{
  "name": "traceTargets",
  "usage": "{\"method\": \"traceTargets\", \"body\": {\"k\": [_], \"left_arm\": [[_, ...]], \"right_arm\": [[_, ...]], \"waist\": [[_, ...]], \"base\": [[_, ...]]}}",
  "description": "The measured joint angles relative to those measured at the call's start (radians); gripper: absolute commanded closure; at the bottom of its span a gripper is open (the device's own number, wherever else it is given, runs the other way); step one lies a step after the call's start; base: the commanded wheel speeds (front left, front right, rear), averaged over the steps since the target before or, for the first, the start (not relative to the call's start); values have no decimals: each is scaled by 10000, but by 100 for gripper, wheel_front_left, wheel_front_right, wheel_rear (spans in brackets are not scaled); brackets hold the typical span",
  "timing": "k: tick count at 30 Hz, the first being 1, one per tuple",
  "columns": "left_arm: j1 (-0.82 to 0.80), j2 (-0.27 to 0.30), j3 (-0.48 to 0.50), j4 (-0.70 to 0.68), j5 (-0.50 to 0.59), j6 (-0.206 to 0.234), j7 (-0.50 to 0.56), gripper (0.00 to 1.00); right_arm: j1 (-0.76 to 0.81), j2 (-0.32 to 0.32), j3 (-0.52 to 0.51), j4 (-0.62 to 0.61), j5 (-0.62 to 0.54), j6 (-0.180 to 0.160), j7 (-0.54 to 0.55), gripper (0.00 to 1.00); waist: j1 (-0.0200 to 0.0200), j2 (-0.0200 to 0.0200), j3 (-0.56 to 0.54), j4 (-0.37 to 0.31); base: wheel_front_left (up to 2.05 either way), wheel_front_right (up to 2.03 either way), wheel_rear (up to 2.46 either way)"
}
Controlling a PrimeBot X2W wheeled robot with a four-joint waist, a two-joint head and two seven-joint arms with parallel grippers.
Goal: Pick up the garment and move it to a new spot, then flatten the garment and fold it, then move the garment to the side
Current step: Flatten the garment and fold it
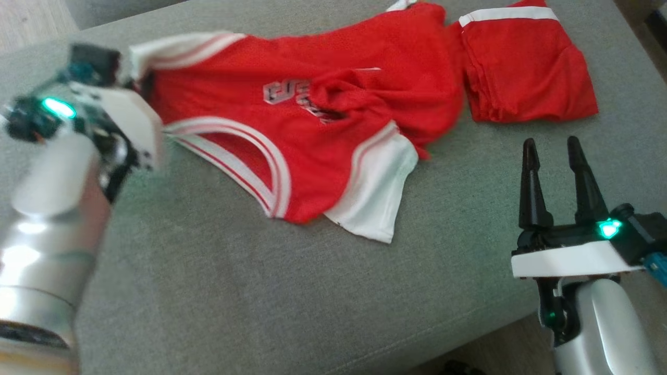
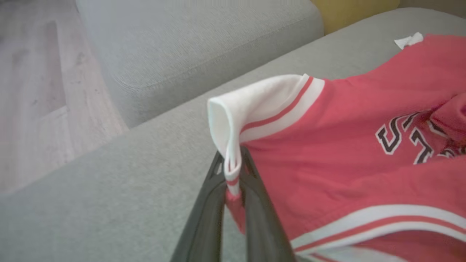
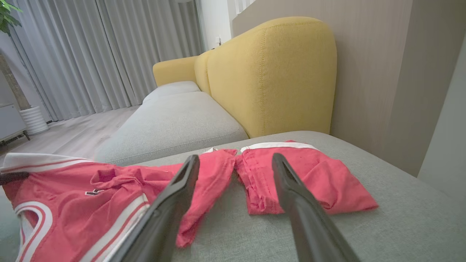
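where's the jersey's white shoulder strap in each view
Head view: strap at upper left, beside the left arm.
Left wrist view: centre, pinched in the left end effector.
Right wrist view: left edge, mid-height.
Shared landmark: jersey's chest lettering.

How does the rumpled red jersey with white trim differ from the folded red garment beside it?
The red mesh jersey lies spread and rumpled, bears lettering, and its white edge is pinched by the left gripper; the smaller red garment lies folded, plain, untouched. Both are red with white bands.
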Motion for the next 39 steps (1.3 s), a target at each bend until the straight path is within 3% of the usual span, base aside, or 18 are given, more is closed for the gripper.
{"method": "traceTargets", "body": {"k": [8, 9, 10, 14, 23, 30, 35, 39], "left_arm": [[-1590, 1030, -642, 12, 614, 8, -487, 98], [-1830, 1131, -667, 33, 771, 119, -732, 4], [-2052, 1191, -671, 81, 909, 314, -1003, 0], [-2573, 1089, -529, 297, 1014, 907, -2130, 0], [-1398, -188, -370, 980, 247, 872, -3626, 0], [236, -1202, -42, 708, -439, 920, -4374, 0], [2182, -1609, 328, -614, -727, 1425, -4506, 0], [4695, -1745, 1055, -3436, -430, 2251, -4508, 0]], "right_arm": [[-97, 0, 305, 161, 61, -2, 0, 0], [-114, 0, 320, 165, 61, 0, 0, 0], [-142, 0, 345, 167, 61, 0, 0, 0], [-288, 0, 384, 203, 61, 0, 0, 0], [-270, 0, 155, 387, -119, 0, 0, 0], [-198, -2, -207, 527, -491, 0, 0, 0], [107, -4, -265, 550, -777, 0, 2, 0], [408, -2, -399, 715, -773, -2, 44, 0]], "waist": [[0, 0, 131, -6], [0, 0, 163, -14], [0, 0, 193, -21], [0, 0, 254, 21], [-1, 0, -44, 729], [-2, 0, -636, 1634], [-4, 0, -1187, 2231], [-4, 0, -1626, 2810]], "base": [[0, 0, 0], [0, 0, 0], [0, 0, 0], [0, 0, 0], [0, 0, 0], [0, 0, 0], [0, 0, 0], [0, 0, 0]]}}
